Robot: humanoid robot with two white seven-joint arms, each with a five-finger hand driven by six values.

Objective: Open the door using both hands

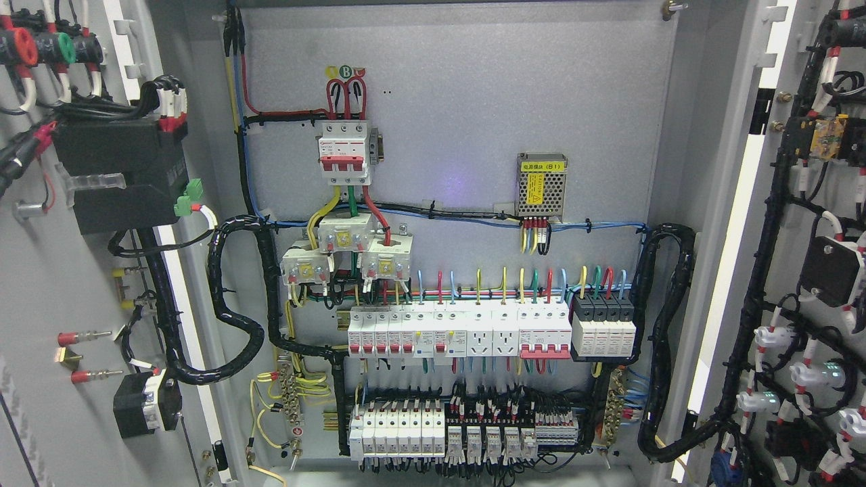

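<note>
Already, we faced the grey steel cabinet's two hinged doors swung wide, the left door [40, 284] and right door [805, 284] flanking the far wired backplate [460, 135], presumably to expose its breakers. Neither hand was in view, so we could not tell their state.

Grey back panel [473, 101] of an open electrical cabinet, carrying the gear.

High at centre-left sits a red-handled main breaker [345, 152]; to its right a perforated power supply [541, 187] with a yellow label. Below run a breaker row [460, 333] and, lowest, a terminal row [467, 433]. Black cable looms [237, 304] loop at both sides.
</note>
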